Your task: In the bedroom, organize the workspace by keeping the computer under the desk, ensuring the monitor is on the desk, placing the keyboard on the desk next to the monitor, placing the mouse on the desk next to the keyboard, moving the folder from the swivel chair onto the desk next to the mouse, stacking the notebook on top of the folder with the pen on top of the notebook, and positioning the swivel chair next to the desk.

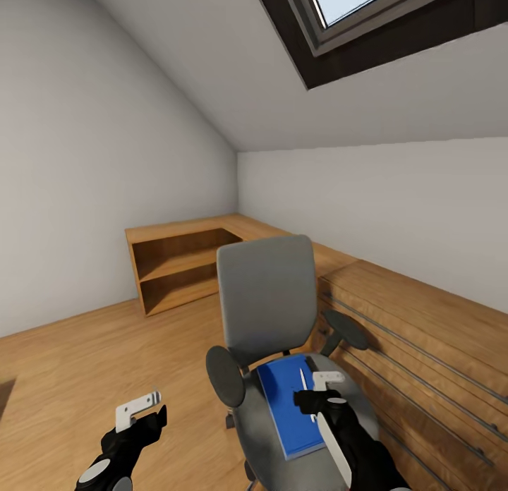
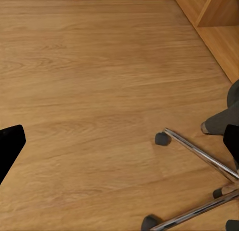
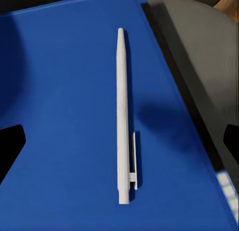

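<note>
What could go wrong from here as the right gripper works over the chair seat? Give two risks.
The pen lies loose on the folder, between the open fingers of the right gripper; a slightly off grasp could roll it off onto the floor. The folder is thin and flat on the chair seat, so lifting it with the pen on top may tip the pen off, and pushing down may turn the chair.

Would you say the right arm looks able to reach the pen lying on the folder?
Probably yes: the right gripper hovers directly above the pen on the folder, nothing between them.
</note>
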You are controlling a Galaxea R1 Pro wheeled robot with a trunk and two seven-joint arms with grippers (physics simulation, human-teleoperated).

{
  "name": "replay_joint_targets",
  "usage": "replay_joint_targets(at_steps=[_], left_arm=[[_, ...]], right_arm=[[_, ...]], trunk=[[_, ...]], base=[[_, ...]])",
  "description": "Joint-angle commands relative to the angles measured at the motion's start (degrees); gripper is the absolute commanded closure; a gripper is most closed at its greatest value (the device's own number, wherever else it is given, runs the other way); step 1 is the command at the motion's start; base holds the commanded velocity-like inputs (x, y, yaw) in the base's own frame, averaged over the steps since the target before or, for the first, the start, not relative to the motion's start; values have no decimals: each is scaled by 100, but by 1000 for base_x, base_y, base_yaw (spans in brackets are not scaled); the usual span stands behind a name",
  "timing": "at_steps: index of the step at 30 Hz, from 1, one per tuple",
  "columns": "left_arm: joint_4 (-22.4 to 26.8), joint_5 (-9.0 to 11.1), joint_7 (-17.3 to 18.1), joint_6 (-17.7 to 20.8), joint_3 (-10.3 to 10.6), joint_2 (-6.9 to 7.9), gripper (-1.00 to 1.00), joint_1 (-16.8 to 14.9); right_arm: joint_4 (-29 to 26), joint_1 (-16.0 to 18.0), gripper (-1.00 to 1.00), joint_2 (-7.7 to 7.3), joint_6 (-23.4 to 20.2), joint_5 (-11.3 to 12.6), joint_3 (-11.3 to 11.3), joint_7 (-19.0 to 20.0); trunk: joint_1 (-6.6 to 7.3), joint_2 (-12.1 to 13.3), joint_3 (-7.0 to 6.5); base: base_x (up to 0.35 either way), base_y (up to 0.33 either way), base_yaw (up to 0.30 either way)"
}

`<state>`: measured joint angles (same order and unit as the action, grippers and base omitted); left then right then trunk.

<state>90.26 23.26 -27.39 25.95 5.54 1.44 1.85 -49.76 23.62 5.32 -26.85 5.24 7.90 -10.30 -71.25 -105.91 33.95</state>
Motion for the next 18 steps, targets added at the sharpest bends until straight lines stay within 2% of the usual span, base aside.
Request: replay_joint_targets(at_steps=[1, 6, 14, 18], left_arm=[[9, 57, -56, 7, 14, 6, -100, -3], [9, 56, -56, 7, 14, 7, -100, -5], [9, 57, -56, 7, 17, 6, -100, -3], [9, 56, -56, 7, 17, 6, -100, -3]], right_arm=[[-8, 3, -100, -16, -22, 57, 18, -51], [-8, 3, -100, -71, -22, 63, 18, -44], [-7, 3, -100, -83, -14, 59, 18, -43], [-8, 3, -100, -84, -13, 57, 18, -43]], trunk=[[-22, -43, 23], [-132, -243, 113], [-132, -243, 113], [-219, -404, 185]], base=[[0, 0, 0], [0, 0, 0], [0, 0, 0], [0, 0, 0]])
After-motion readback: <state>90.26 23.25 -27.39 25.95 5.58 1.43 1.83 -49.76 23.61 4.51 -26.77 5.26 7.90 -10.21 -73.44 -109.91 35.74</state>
